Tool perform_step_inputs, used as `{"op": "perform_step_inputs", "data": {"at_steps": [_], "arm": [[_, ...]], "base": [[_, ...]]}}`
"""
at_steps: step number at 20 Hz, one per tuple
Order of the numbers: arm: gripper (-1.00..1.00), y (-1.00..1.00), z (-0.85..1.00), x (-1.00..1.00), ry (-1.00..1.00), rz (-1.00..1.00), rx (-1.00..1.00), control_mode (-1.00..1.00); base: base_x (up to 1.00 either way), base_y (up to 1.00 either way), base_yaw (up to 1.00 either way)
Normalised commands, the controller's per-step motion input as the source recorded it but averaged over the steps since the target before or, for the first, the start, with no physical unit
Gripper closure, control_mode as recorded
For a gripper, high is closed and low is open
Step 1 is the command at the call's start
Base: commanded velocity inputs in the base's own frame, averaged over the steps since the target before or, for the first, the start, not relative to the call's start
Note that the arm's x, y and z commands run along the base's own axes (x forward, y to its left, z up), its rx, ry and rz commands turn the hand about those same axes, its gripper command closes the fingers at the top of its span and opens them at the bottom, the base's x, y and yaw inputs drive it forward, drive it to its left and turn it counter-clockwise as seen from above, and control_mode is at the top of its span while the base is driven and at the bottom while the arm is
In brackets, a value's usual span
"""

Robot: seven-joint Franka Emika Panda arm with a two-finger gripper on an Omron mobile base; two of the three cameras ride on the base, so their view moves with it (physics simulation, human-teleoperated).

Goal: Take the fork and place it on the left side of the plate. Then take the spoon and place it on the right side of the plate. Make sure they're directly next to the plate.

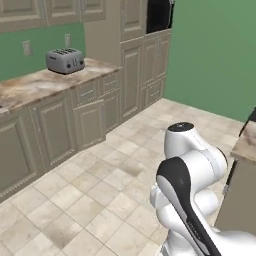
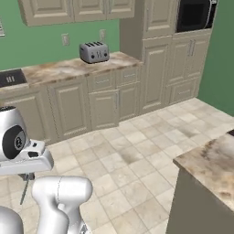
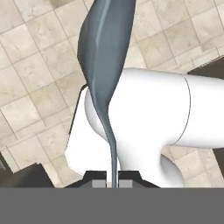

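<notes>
In the hand view the spoon (image 3: 103,57) stands straight up from the gripper (image 3: 113,183). The jaws are closed tight on the very end of its thin handle, which runs down between the two dark tips. Its oval bowl is turned nearly edge-on and cut off by the top of the frame, so its full outline cannot be made out. Behind it lies beige tiled floor (image 3: 35,65), with dark shapes at the lower left and right edges too cropped to identify.

In the right base view a thin grey rod (image 2: 25,188) hangs below the hand at the left edge; it is too slim to tell apart as handle or bowl, and the jaws themselves are hidden there. A marble-topped table (image 2: 210,162) juts in at the lower right, cut off by the frame. Across the floor, a toaster (image 2: 94,52) sits on the far table (image 2: 68,68) against the green wall.

In the left base view the arm blocks the lower right corner.
</notes>
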Motion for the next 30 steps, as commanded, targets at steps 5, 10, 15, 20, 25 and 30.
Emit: {"op": "perform_step_inputs", "data": {"at_steps": [5, 10, 15, 20, 25, 30], "arm": [[1.00, 0.00, 0.00, 0.00, 0.00, 0.00, 0.00, 1.00], [1.00, 0.00, 0.00, 0.00, 0.00, 0.00, 0.00, 1.00], [1.00, 0.00, 0.00, 0.00, 0.00, 0.00, 0.00, 1.00], [1.00, 0.00, 0.00, 0.00, 0.00, 0.00, 0.00, 1.00], [1.00, 0.00, 0.00, 0.00, 0.00, 0.00, 0.00, 1.00], [1.00, 0.00, 0.00, 0.00, 0.00, 0.00, 0.00, 1.00]], "base": [[-1.00, -0.27, -0.16], [-1.00, -0.80, -0.10], [-0.72, -1.00, -0.02], [-0.41, -1.00, 0.00], [0.00, -1.00, 0.00], [0.00, -1.00, 0.00]]}}
